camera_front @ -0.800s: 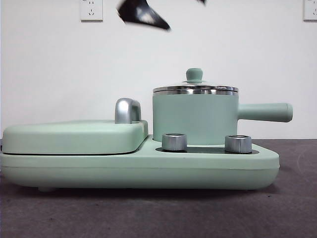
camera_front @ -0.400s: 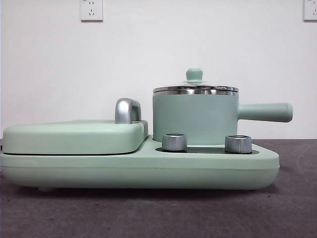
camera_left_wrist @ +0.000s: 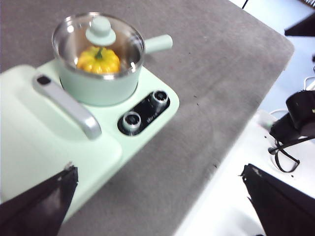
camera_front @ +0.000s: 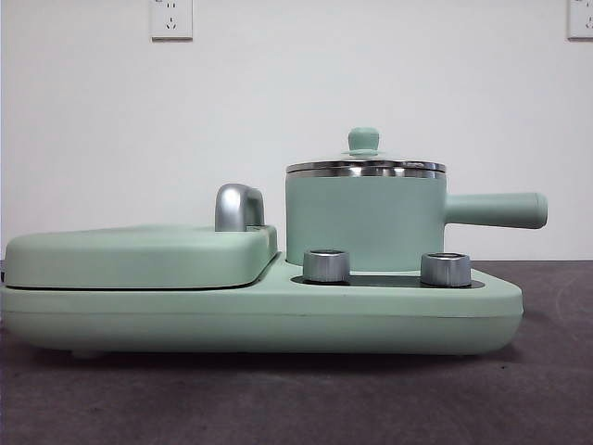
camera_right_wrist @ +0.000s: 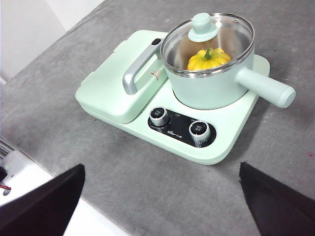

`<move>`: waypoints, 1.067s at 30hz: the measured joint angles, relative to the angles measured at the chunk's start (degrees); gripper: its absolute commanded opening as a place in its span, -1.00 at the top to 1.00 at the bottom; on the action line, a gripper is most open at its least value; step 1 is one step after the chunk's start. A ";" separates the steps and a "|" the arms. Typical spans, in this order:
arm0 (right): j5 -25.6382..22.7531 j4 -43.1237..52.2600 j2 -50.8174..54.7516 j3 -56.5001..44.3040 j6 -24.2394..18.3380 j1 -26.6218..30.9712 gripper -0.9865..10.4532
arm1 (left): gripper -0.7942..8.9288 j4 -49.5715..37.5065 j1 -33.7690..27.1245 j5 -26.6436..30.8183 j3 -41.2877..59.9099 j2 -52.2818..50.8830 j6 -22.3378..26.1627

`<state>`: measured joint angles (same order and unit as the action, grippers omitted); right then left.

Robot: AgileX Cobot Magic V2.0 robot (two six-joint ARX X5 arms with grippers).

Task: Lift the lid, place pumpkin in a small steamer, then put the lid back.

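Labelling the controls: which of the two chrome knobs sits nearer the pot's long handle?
The knob at the base's outer end, below the handle; the other knob sits beside the griddle cover.

A wide mint-green cooker base sits on a grey table. Its left half is covered by a broad flat green cover with a chrome handle. Two chrome knobs stand on a black panel at the front. Two white wall sockets hang on the white wall behind.
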<state>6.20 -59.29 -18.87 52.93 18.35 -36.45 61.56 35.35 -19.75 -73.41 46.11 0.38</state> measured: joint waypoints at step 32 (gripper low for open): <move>0.46 -0.02 0.00 0.00 0.13 0.00 0.80 | 0.82 -0.87 -0.76 0.07 14.80 -21.62 -2.97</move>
<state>6.66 -59.31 -18.87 52.93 18.48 -36.45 60.69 34.59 -19.68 -58.61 24.49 -2.59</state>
